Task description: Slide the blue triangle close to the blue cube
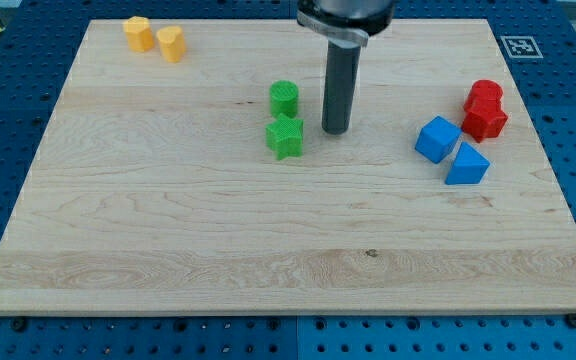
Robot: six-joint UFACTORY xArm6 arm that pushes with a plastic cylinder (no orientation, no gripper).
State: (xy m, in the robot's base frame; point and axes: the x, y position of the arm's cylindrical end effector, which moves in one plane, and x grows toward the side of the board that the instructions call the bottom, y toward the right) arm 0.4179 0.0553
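Note:
The blue triangle (467,165) lies at the view's right, touching or nearly touching the blue cube (436,139), which sits just up and left of it. My tip (335,131) stands on the board near the middle, well to the left of both blue blocks and just right of the green blocks.
A green cylinder (284,98) and a green star (285,136) sit left of my tip. Two red blocks (485,110) are stacked close together above the blue ones. Two yellow blocks (154,38) lie at the top left. The wooden board (168,250) rests on a blue pegboard.

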